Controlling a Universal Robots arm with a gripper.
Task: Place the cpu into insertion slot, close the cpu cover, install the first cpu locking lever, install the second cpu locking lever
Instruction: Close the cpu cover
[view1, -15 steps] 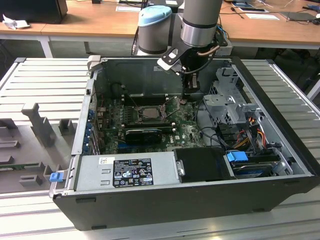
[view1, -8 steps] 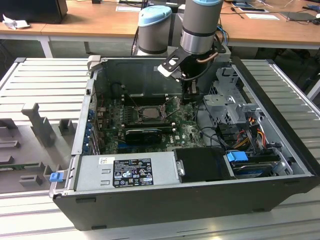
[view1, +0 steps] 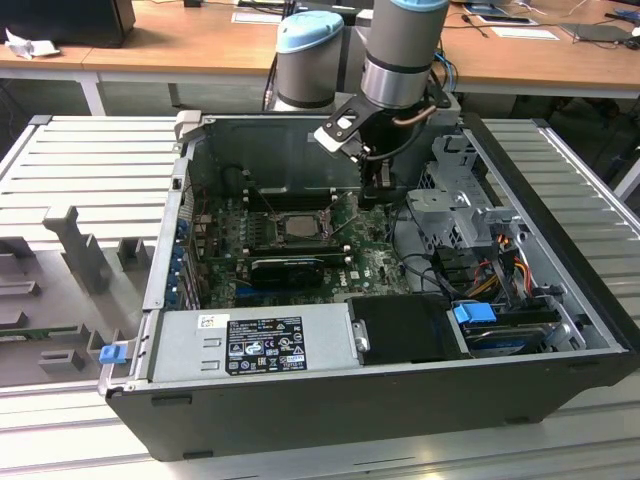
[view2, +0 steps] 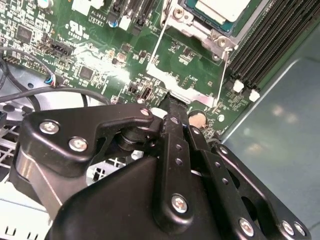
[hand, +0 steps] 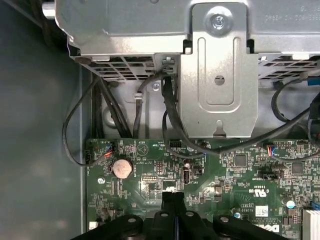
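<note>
Cpu (view2: 220, 7) lying in the insertion slot (view2: 197, 31), cpu cover (view2: 182, 86) tilted up over the board (view2: 100, 65) on its hinge, gripper (view2: 173, 106) with fingers closed on nothing at the cover's free edge: apparently the cover-closing step, needing a gentle, steady push down.

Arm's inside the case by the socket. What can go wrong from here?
1. The shut gripper sits at the free edge of the cpu cover, which looks open, between thin wire levers; a sideways move could snag one.
2. The coin cell and small board parts lie beside it; dipping lower may scrape them.
3. Loose black cables run close by.
</note>
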